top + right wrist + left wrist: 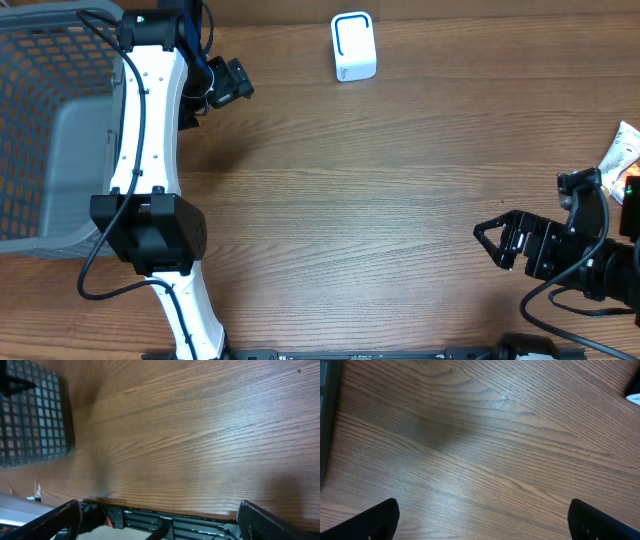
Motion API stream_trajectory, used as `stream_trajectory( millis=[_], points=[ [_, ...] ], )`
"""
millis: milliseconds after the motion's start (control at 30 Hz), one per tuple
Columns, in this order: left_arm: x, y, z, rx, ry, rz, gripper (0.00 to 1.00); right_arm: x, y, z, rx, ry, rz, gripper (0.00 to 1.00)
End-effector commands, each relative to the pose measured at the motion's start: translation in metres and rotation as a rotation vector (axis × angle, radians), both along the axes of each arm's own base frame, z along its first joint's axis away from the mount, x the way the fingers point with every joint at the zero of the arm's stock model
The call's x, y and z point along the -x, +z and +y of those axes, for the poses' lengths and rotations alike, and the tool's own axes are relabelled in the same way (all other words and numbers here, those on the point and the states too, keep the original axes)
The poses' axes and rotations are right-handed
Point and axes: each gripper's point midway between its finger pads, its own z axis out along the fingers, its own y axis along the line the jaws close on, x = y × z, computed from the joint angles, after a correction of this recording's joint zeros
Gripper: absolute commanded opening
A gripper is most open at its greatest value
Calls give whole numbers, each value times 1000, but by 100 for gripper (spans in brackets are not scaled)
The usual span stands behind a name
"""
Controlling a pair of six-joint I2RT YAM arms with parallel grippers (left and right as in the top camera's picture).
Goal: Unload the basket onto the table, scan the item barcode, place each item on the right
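Hovering empty, fingers spread: left gripper [230, 82] upper left, right gripper [492, 243] lower right; packet [622, 150] untouched at right edge, well apart from scanner [353, 47] at top centre; grasping and scanning apparently not yet begun.

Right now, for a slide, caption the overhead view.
Both open: left gripper, right gripper above wooden table; white device at rear, mesh basket left.
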Motion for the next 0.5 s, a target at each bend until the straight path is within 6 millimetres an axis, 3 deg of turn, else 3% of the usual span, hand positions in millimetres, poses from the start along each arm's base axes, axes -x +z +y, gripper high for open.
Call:
stream_trajectory(
  millis=[0,233,467],
  points=[
    [-1,5,2,-5,17,-16,100,5,-10,3,12,56,-23,100],
    [-1,5,2,-5,17,-16,100,-21,-34,18,-38,135,-160,100],
    [-1,5,2,-5,17,-16,100,-38,-51,44,44,343,-592,100]
  ],
)
